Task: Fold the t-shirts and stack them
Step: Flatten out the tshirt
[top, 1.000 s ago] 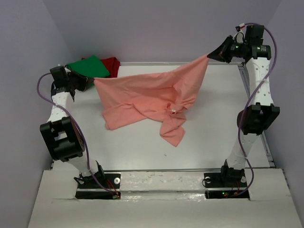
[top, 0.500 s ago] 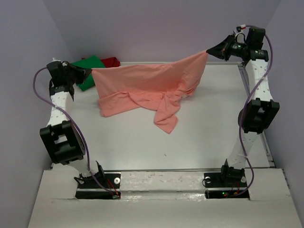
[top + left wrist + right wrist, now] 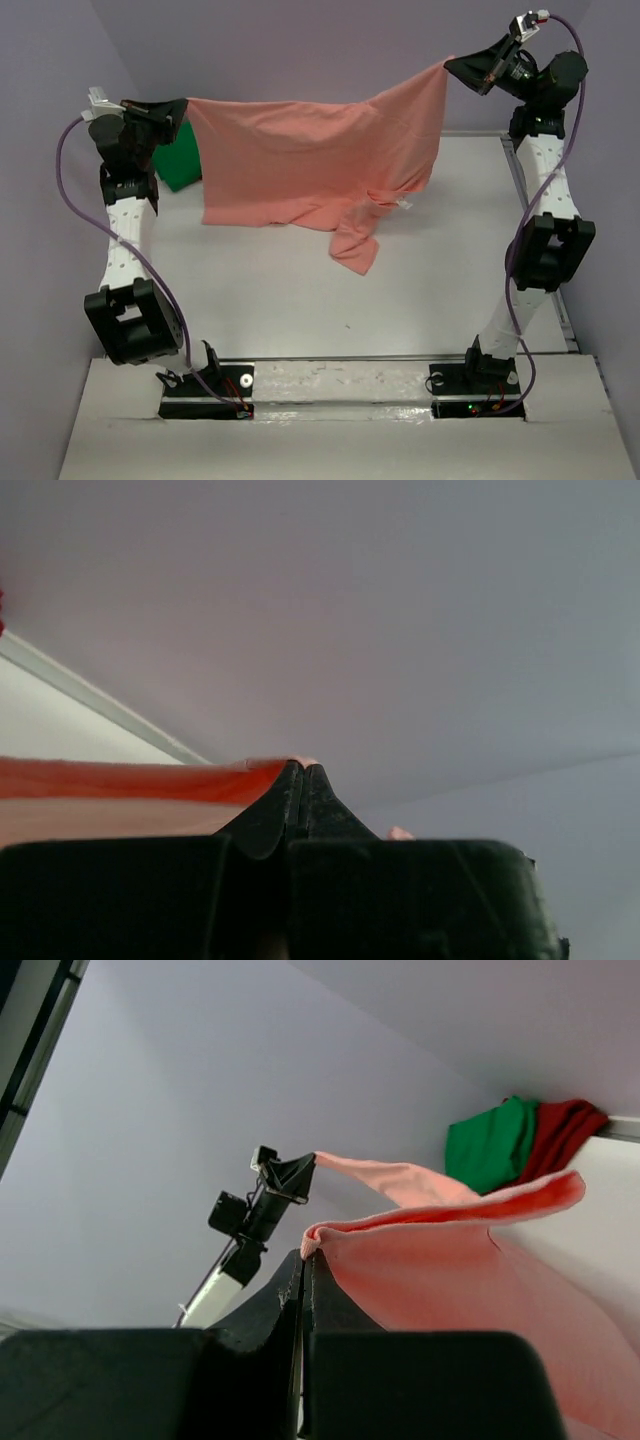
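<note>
Left gripper (image 3: 183, 103) is fully closed, pinching one top corner of the salmon-pink t-shirt (image 3: 310, 150), with only a thin fabric edge between the tips. Right gripper (image 3: 450, 65) is clamped the same way on the opposite top corner. The garment hangs spread between both, raised over the surface (image 3: 300, 300); contact of its lowest fold with the surface cannot be determined. Green t-shirt (image 3: 178, 168) lies at the far left corner, with the dark red t-shirt (image 3: 562, 1128) touching it.

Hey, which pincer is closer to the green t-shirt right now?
Left. The left pincer grips the pink shirt close beside the green t-shirt; the right pincer is across the table, at the far right.
</note>
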Tool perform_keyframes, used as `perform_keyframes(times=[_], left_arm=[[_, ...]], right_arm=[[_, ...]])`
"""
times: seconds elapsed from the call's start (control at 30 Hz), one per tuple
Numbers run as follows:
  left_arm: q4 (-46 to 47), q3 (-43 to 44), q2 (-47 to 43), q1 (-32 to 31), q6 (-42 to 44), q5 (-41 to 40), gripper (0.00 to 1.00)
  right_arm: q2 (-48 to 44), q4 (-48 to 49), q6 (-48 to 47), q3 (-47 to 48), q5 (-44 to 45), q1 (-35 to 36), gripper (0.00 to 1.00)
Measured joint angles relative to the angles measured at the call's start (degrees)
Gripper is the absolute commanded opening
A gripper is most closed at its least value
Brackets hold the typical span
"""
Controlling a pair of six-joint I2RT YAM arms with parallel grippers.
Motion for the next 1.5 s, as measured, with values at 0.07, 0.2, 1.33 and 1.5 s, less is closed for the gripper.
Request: perform_keyframes(times=[0.07,0.2,1.33,1.5], left_arm=[[0.31,0.48,-3.19,0.02,-0.26,0.24,0.00],[0.33,0.90,-12.90,-0.02,-0.94,1.22,0.00],[-77.75,25.07,-46.97,-20.31,16.04,-36.59,0.00],[-74.53,4.55,-51.30,-21.27,12.33,-40.81,0.00]], right_arm=[[-3.78,8.90,6.73,-5.75,-1.03,-0.02,0.00],[-14.45,21.14,16.24,-17.66,-2.43,0.00,0.00],[-68.78,-18.86,-6.10,-37.42,-5.38,-0.02,0.00],[-63.71,-26.32,-14.75,-45.46,0.20,-0.02,0.00]])
